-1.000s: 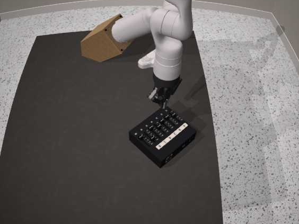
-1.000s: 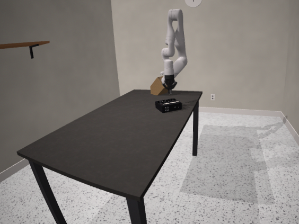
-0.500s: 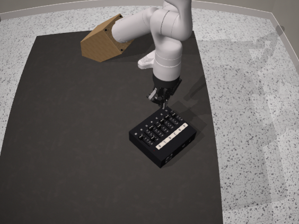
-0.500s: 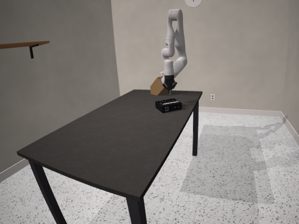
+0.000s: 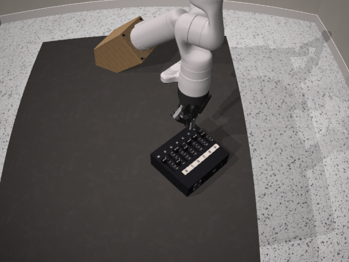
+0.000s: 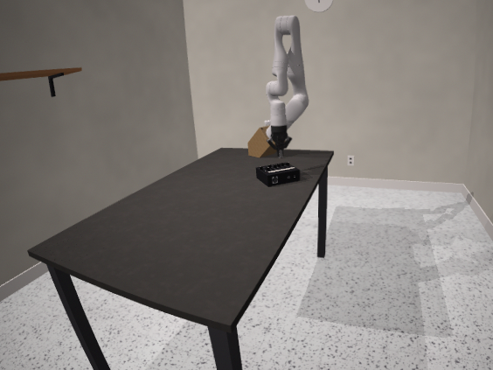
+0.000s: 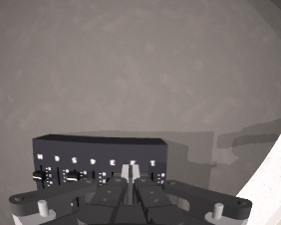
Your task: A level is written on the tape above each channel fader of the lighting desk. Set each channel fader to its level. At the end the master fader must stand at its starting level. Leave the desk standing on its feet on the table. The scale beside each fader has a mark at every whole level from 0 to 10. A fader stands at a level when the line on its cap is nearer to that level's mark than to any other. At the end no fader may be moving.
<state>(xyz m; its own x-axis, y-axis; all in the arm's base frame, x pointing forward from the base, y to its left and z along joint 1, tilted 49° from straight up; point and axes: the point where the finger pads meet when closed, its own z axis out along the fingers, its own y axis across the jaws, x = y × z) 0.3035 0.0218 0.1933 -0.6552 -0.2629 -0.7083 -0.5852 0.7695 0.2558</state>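
The black lighting desk (image 5: 211, 165) (image 6: 283, 179) (image 7: 100, 144) stands upright on the table. A white tape (image 5: 201, 159) (image 6: 281, 170) crosses its top; its writing is too small to read. The master fader's cap (image 5: 164, 160) (image 7: 39, 175) is at the label end of its slot. The cap beside it (image 5: 177, 161) stands farther toward the tape. The third cap (image 5: 176, 149) (image 7: 74, 175) is near its label. The other caps form an uneven row. My gripper (image 5: 192, 127) (image 6: 281, 156) (image 7: 130, 174) is shut and empty, above the desk's label edge near the end away from the master. It hides some faders in the wrist view.
A wooden block (image 5: 117, 54) (image 6: 259, 144) stands at the back of the dark table (image 5: 93, 168) (image 6: 175, 219), beside the arm's base. The table's long edge (image 5: 249, 155) runs past the desk on the right in the top view. A wooden shelf (image 6: 39, 73) is on the wall.
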